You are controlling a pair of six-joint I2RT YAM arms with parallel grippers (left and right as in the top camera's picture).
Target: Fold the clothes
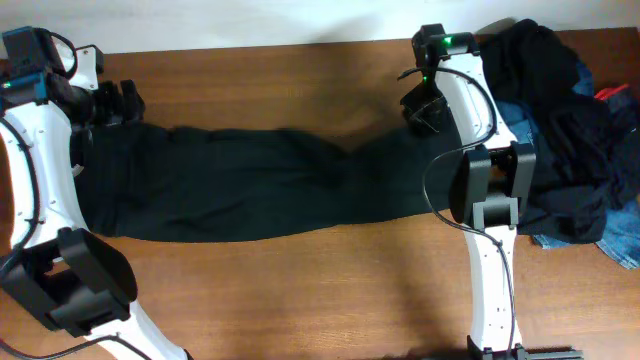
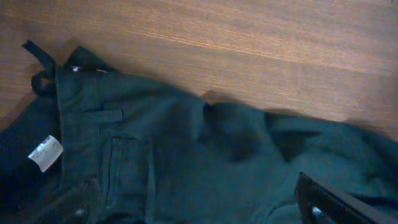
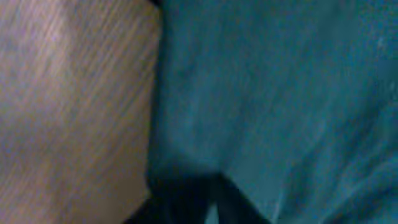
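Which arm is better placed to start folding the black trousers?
Right, probably. The right gripper sits low on the leg end of the trousers, fabric filling its wrist view, its jaws closing. The left gripper hangs open above the waistband, holding nothing.

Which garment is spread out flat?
The dark trousers, laid out across the table; the jeans and other dark clothes are heaped at the right.

Wooden table (image 1: 300,290) bears spread dark trousers (image 1: 250,185) (clothes pile (image 1: 570,130) alongside).
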